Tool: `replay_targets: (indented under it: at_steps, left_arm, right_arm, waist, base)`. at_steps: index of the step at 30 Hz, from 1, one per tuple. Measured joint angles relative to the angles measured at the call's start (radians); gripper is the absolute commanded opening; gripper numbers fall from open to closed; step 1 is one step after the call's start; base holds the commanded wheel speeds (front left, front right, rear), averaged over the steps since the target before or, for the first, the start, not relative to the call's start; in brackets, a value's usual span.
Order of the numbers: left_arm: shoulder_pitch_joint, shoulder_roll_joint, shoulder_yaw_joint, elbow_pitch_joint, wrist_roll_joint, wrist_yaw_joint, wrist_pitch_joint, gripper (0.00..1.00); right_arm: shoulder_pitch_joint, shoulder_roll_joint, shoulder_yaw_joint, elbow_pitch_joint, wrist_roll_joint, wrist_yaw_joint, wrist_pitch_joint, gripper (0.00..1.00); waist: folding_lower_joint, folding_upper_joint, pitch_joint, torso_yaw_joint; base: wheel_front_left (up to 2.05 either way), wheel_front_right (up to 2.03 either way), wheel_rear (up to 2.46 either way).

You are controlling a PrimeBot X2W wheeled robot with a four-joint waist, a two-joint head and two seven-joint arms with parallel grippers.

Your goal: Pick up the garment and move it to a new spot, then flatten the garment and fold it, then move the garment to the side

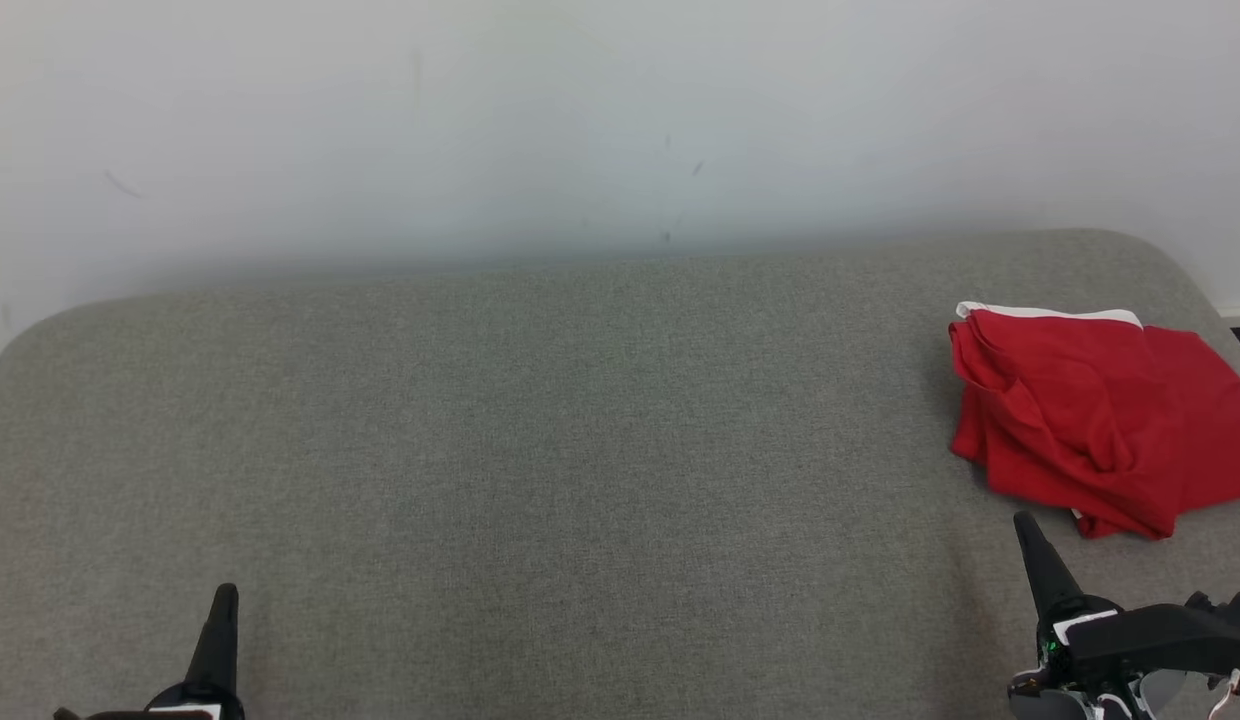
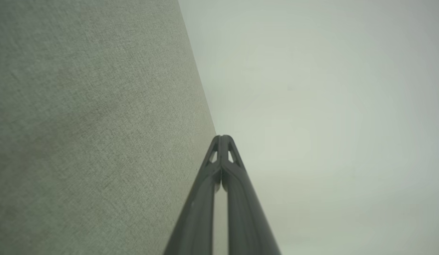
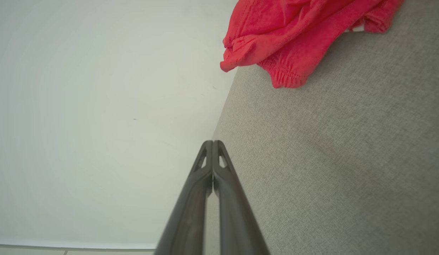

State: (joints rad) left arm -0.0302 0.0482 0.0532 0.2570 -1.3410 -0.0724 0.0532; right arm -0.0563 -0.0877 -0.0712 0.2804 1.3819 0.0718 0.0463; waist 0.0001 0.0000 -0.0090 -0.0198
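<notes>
The left hand [image 1: 224,594] sits at the lower left of the head view, above the near edge of the grey fabric-covered surface [image 1: 580,420]. Its two dark fingers are pressed together at the tips and hold nothing. In the left wrist view, the left hand [image 2: 222,136] shows the same condition: both fingers meet at the tip, with the surface on one side and the pale wall [image 2: 329,88] on the other.

The middle of the surface carries no item. The wall [image 1: 580,120] runs behind its far edge.

The right hand [image 1: 1023,519] is at the lower right of the head view, fingers closed together and holding nothing. Its tip lies near the front edge of the garment [image 1: 1090,410] but is apart from it.

The garment is red with a white band along its far edge. It lies loosely folded at the right end of the surface, close to the rounded far right corner. In the right wrist view, the garment [image 3: 294,32] lies well beyond the closed tips of the right hand [image 3: 212,142], with a gathered hem facing the camera.
</notes>
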Motion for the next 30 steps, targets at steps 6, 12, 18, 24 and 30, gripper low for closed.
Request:
replay_targets:
  at_steps: [6,12,18,24,30]
  left_arm:
    - [-0.016,-0.003,0.011,0.015,-0.08,-0.018,0.021,0.0]
    - [-0.026,-0.007,0.028,0.026,-0.18,-0.035,0.043,0.0]
    - [-0.05,-0.008,0.035,0.037,-0.246,-0.051,0.058,0.0]
    - [-0.056,-0.009,0.036,0.041,-0.253,-0.051,0.058,0.0]
    - [-0.056,-0.009,0.036,0.041,-0.253,-0.051,0.058,0.0]
  right_arm:
    - [-0.016,0.014,-0.021,0.006,0.068,0.016,0.023,0.0]
    - [-0.017,0.029,-0.043,0.011,0.15,0.034,0.049,0.0]
    - [-0.019,0.039,-0.06,0.015,0.205,0.044,0.067,0.0]
    - [-0.02,0.043,-0.062,0.015,0.219,0.044,0.068,0.0]
    - [-0.02,0.043,-0.062,0.016,0.219,0.044,0.068,0.0]
  waist:
    - [0.0,0.0,0.004,0.007]
    - [0.0,0.0,0.008,0.014]
    - [0.0,0.0,0.01,0.02]
    - [0.0,0.0,0.011,0.02]
    - [0.0,0.0,0.011,0.02]
  base:
    - [0.0,0.0,0.0]
    - [0.0,0.0,0.0]
    - [0.0,0.0,0.0]
    - [0.0,0.0,0.0]
    - [0.0,0.0,0.0]
